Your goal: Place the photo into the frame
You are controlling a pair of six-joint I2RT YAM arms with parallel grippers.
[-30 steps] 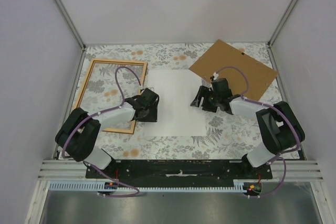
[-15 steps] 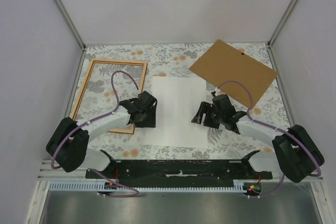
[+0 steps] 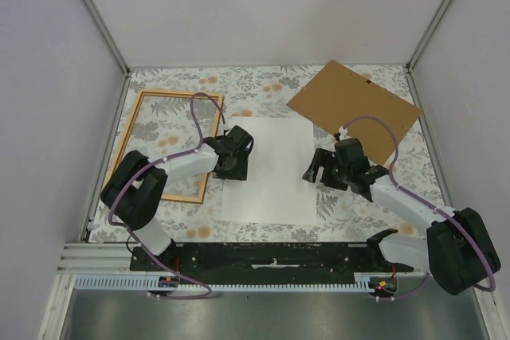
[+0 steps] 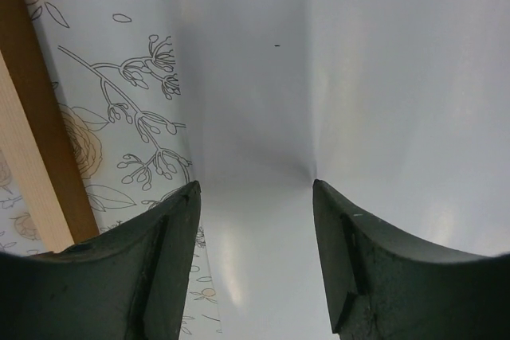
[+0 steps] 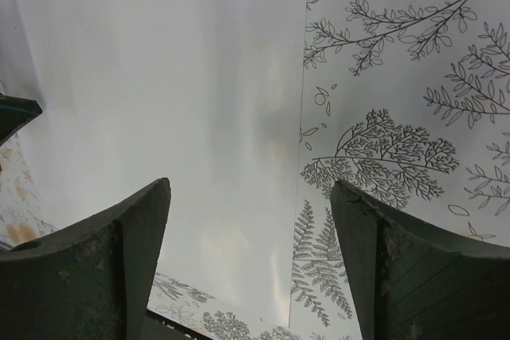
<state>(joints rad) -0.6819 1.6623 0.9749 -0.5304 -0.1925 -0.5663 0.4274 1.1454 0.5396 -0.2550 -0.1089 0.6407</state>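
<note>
The photo (image 3: 271,173) lies white side up in the middle of the floral table. The frame (image 3: 177,95), thin light-brown wood, lies flat to its left. My left gripper (image 3: 237,158) is open over the photo's left edge. In the left wrist view its jaws (image 4: 255,197) stand apart above the white sheet (image 4: 358,77), with the frame's rail (image 4: 28,173) at the left. My right gripper (image 3: 317,171) is open at the photo's right edge. In the right wrist view it (image 5: 249,197) straddles that edge of the sheet (image 5: 159,77). The printed side is hidden.
A brown backing board (image 3: 355,107) lies tilted at the back right, its near corner close to my right arm. The floral table cover (image 5: 398,157) shows beside the sheet. Grey walls enclose the table on three sides.
The photo has slid toward the near edge. My left gripper has moved right and away from me onto the photo's left edge. My right gripper has shifted slightly toward me along the right edge.
</note>
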